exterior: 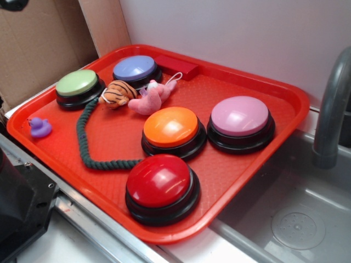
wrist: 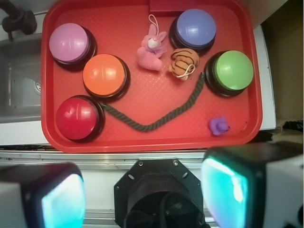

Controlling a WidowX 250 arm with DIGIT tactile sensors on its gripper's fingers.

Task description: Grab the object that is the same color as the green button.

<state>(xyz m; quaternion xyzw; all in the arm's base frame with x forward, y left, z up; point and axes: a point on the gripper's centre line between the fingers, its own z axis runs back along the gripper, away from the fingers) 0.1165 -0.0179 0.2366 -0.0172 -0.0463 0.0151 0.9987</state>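
On the red tray [exterior: 285, 109] sit five domed buttons: red [exterior: 162, 183] nearest, then orange [exterior: 173, 129], pink [exterior: 240, 118], the green button [exterior: 79, 85] and a blue-purple one [exterior: 136, 68]. One dark green rope [exterior: 83, 139] curves from the red button to the green one. One purple duck [exterior: 39, 127], one tiger plush [exterior: 118, 93] and one pink bunny [exterior: 151, 97] lie there too. Only the wrist view shows the fingers [wrist: 66, 199], spread wide at the tray's near edge, holding nothing.

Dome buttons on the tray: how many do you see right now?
5. Green button at one end of the rope, blue-purple button by the tray rim, pink button, orange button, red button. None appears hidden.
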